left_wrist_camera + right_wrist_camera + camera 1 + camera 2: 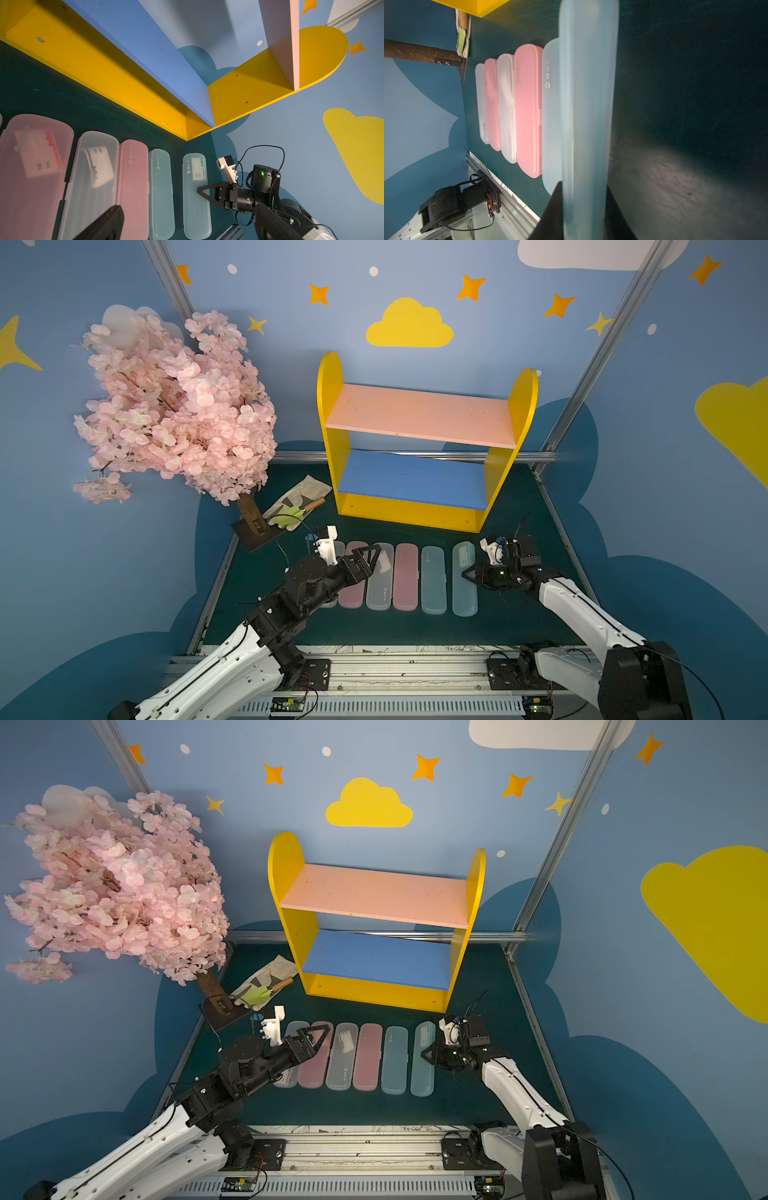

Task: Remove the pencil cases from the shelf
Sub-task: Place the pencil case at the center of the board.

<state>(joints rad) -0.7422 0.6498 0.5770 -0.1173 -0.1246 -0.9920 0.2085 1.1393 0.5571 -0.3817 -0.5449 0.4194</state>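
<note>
Green worktop [415, 630] carries five cases [405, 576] side by side: white, pink, white, pink, blue. Left jaws, spread wide, hover above the row's left part; right jaws are clenched on a second blue case [464, 585], held above the worktop. Just behind the row stands the yellow-sided shelf [419, 418].
</note>
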